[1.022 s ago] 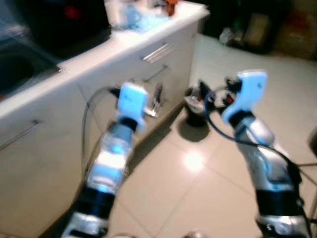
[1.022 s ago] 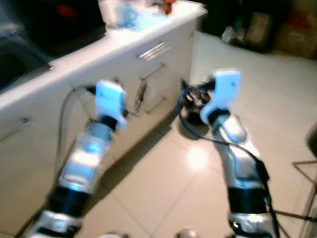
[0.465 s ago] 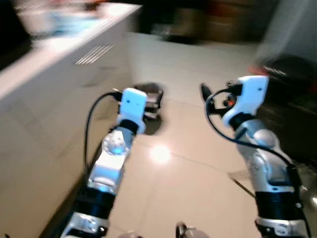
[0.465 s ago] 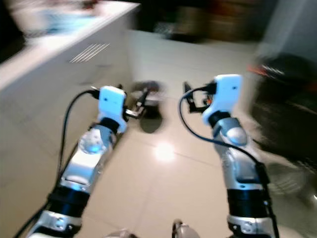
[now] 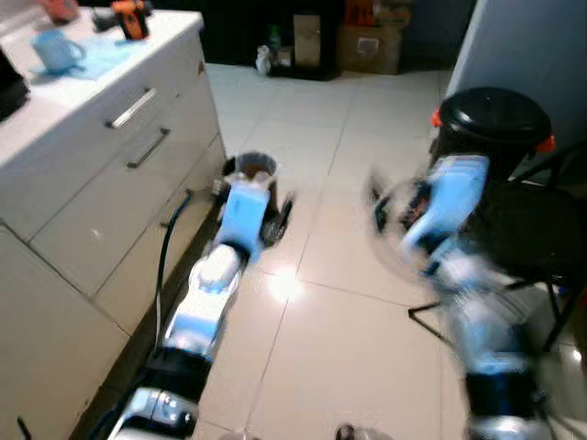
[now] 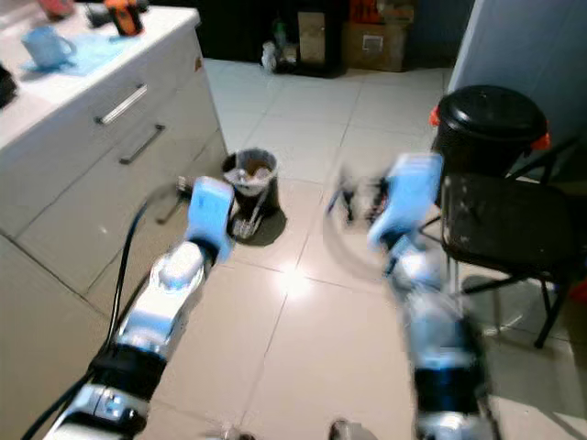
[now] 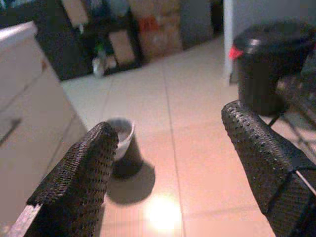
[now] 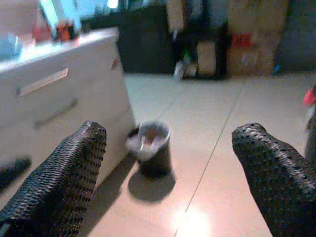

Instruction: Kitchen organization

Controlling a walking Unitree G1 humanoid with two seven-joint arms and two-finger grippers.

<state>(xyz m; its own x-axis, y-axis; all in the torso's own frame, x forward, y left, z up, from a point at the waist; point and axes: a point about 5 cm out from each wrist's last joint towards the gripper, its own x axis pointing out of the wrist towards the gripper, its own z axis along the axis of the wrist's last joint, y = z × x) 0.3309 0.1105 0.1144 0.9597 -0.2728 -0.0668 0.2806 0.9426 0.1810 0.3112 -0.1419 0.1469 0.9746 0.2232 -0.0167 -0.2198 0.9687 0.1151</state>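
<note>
Tiled kitchen floor, white counter point(image 5: 55, 92) w/ drawers along robot's left; small dark bin point(image 6: 251, 190) sits on floor near cabinet's far corner, black lidded bin point(image 5: 495, 124) & chair point(image 6: 500, 229) to right. Left gripper point(image 7: 170, 163) & right gripper point(image 8: 165, 170) both spread wide, holding nothing. Probably approaching small bin: go slow, keep it centred betw. fingers, mind cabinet edge.

You get a bright overhead light here: it throws a glare spot on the glossy floor point(image 5: 286, 286) tiles, and the small bin point(image 6: 251, 180) casts a soft shadow beside the cabinet. The right arm point(image 5: 449, 238) is badly smeared by motion blur, while the left arm point(image 5: 220, 275) and the counter point(image 5: 83, 82) read only slightly soft. Both wrist views are dimmer, warm-tinted and grainy, with the back of the room dark.
</note>
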